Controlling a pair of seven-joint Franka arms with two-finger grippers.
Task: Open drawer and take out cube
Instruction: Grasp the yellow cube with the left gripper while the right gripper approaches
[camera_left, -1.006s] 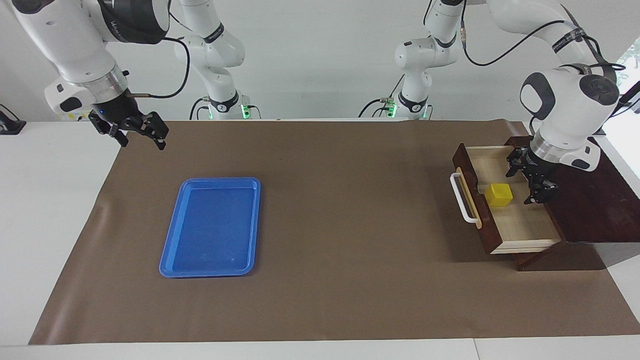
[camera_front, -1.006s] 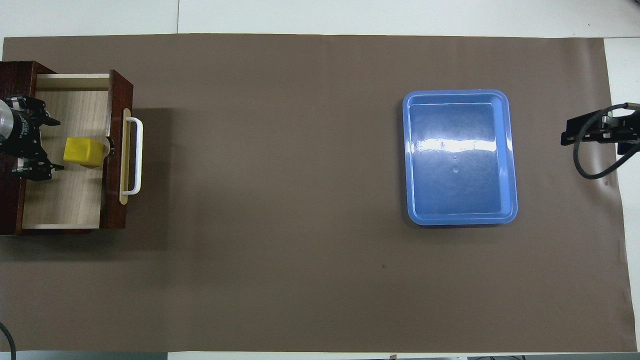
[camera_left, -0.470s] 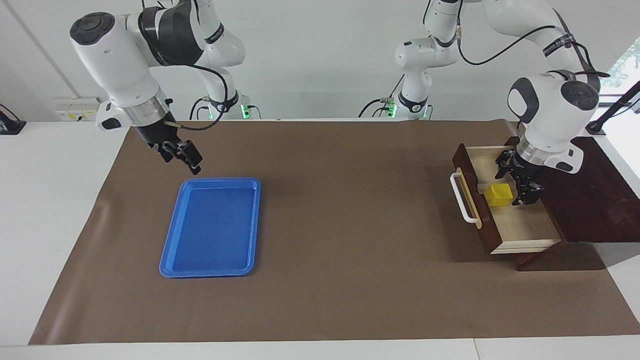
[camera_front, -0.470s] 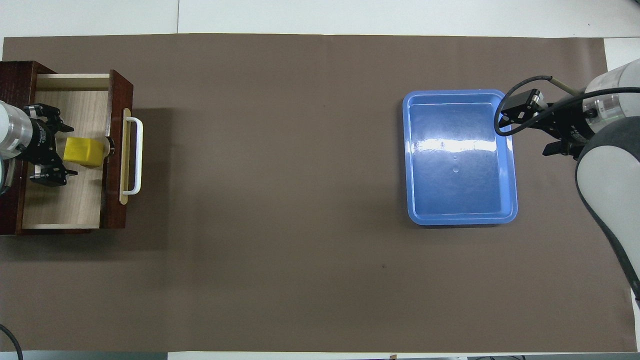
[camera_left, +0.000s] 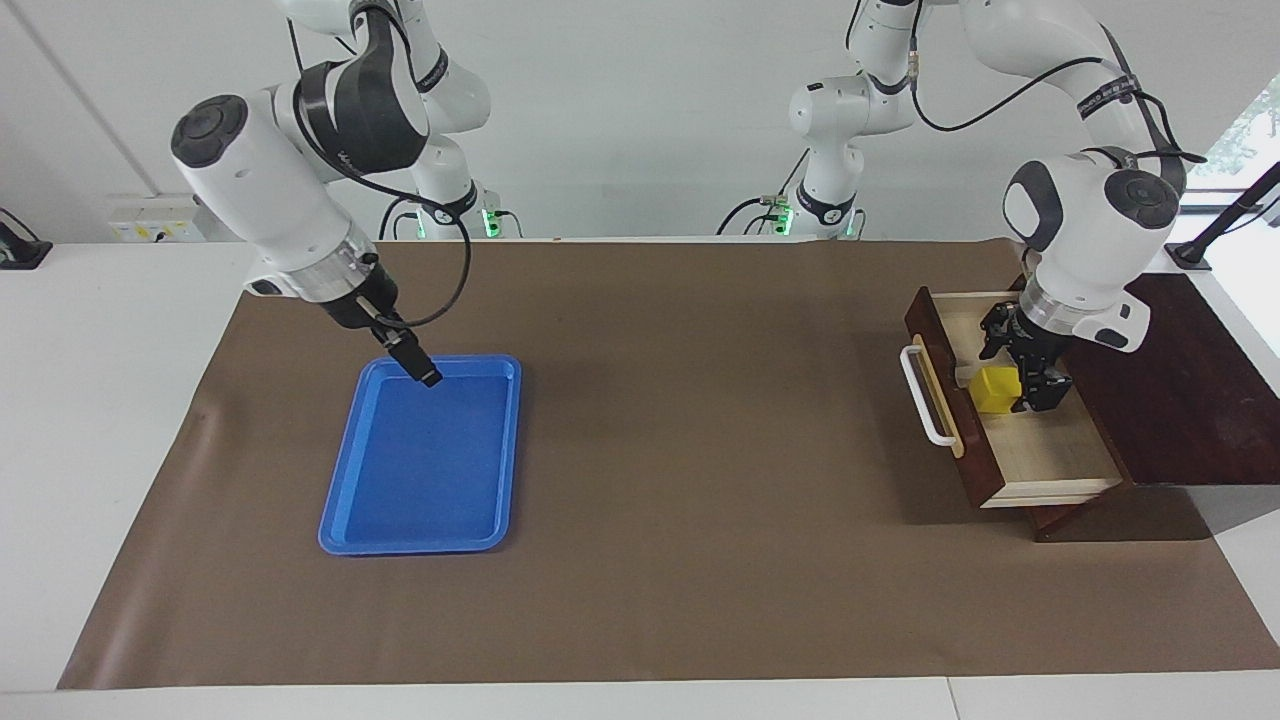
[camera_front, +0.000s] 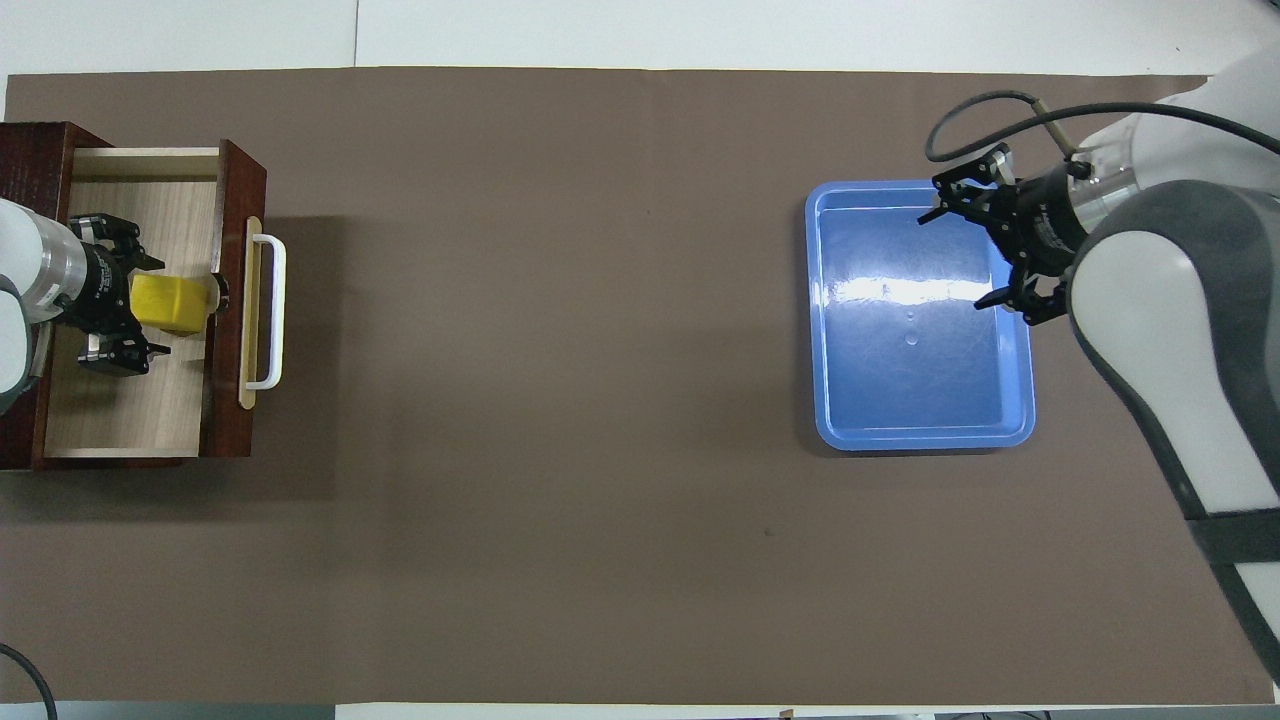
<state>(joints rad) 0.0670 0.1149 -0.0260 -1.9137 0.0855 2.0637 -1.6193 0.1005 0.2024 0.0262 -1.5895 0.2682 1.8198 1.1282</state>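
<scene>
Cube (camera_left: 999, 389), small and bright yellow, rests on the pale floor of the pulled-out drawer (camera_left: 1050, 455), close against the inside of the drawer's front panel. White bar handle (camera_left: 922, 395) on a tan strip faces the middle of the bench (camera_left: 700, 450). Left claw (camera_left: 1020, 378) is lowered into the drawer with one finger on each side of the cube; the fingers stand apart, and whether they press the cube cannot be told. Dark wooden box (camera_left: 1190, 400) that houses the drawer sits at the left arm's end of the bench. Brown mat (camera_front: 560, 400) covers the bench. Blue tray (camera_front: 1012, 420) lies toward the right arm's end. Right claw (camera_front: 975, 250) hangs open over the tray.
</scene>
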